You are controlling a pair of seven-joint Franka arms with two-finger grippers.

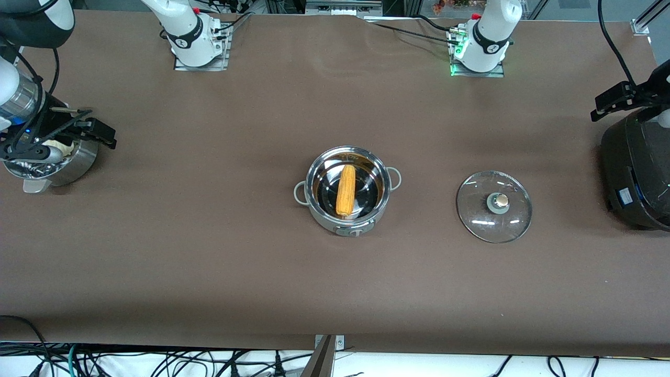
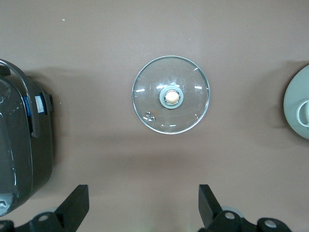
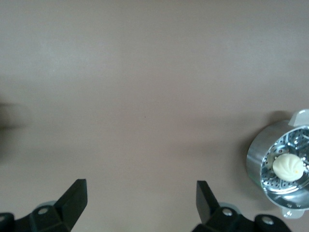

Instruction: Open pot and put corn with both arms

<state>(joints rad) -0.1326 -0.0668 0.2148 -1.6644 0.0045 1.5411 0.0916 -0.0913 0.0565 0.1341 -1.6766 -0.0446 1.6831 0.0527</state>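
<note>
Fingers (image 2: 77, 203) of your left gripper (image 2: 144, 205) and right gripper (image 3: 141, 203) are standing apart, empty; only your front view is showing the corn (image 1: 345, 190) lying in the pot (image 1: 347, 190), lid (image 1: 494, 206) resting beside it.

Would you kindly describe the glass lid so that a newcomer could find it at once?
Start at the steel pot in the middle of the table, with the corn inside. Beside it, toward the left arm's end, the glass lid lies flat on the cloth. It alone is clear, with a tan knob.

Black cooker (image 1: 638, 173) cut by frame edge; perforated bowl (image 1: 63, 162) partly hidden under right arm.
</note>
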